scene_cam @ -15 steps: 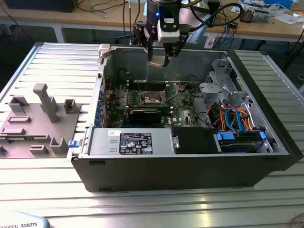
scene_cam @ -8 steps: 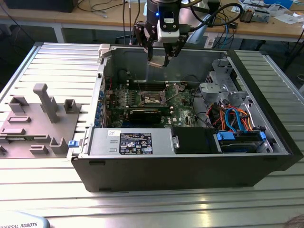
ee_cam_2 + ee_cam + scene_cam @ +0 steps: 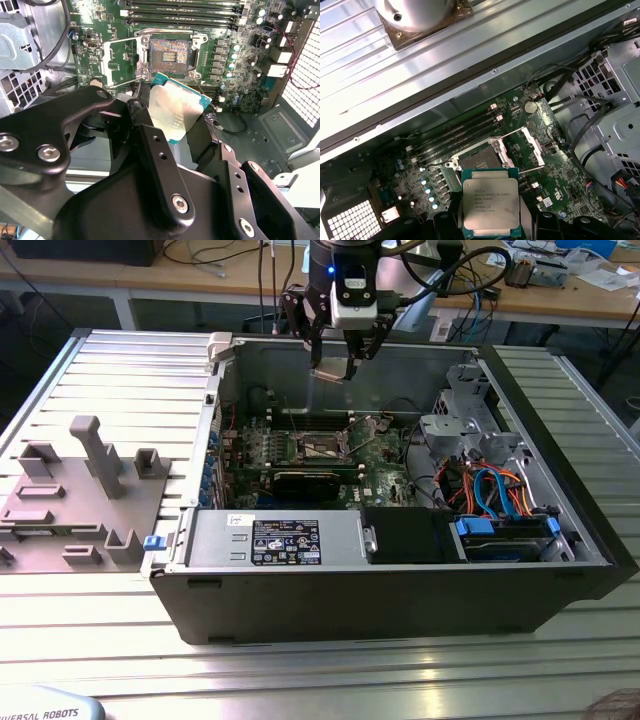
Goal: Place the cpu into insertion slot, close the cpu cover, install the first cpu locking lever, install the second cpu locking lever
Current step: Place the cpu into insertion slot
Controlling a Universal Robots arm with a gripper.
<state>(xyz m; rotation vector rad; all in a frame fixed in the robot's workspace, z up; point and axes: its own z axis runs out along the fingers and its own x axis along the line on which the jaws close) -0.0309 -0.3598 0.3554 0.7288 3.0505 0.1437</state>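
- Exterior view: the hand (image 3: 333, 367) is clenched on the cpu (image 3: 330, 373), suspended above the open computer case (image 3: 400, 590), clear of the green board.
- Second wrist view: the insertion slot (image 3: 170, 56) lies uncovered just beyond the chip, with the cpu cover (image 3: 116, 62) swung open beside it.
- The cpu is flat and square, with a silver-grey metal top and a green rim. Black fingers (image 3: 199, 137) grip opposite edges.

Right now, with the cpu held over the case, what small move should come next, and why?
Probably lower the cpu toward the insertion slot: the jaws hold it well above the motherboard, and the slot lies open, its cpu cover swung aside.
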